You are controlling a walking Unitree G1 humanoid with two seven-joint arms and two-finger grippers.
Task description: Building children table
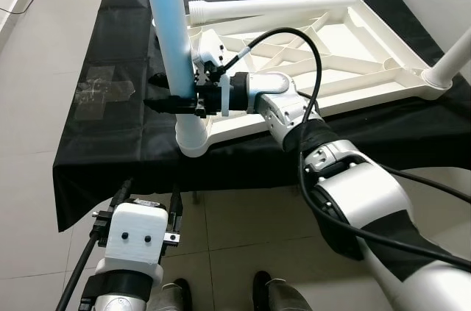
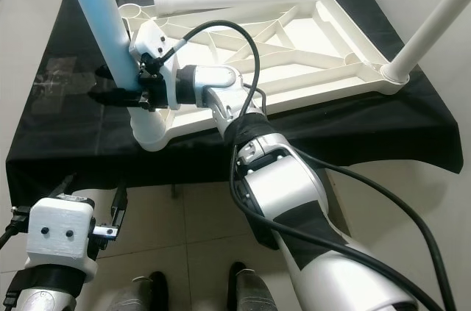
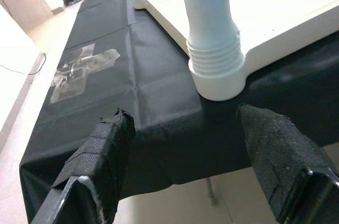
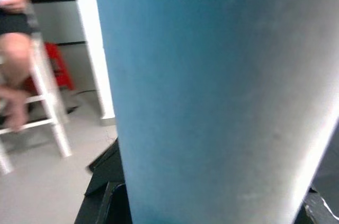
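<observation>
I have the blue leg [image 1: 168, 24] standing upright in the near corner socket of the upturned white tabletop [image 1: 353, 54] on the black-draped counter [image 1: 103, 142]. My right tool [image 1: 173, 101] is clamped around it near the base. One white leg [image 2: 434, 28] stands in the near right corner; another [image 1: 257, 8] lies loose. My left tool [image 3: 185, 155] hangs spread wide and empty just off the counter's edge.
</observation>
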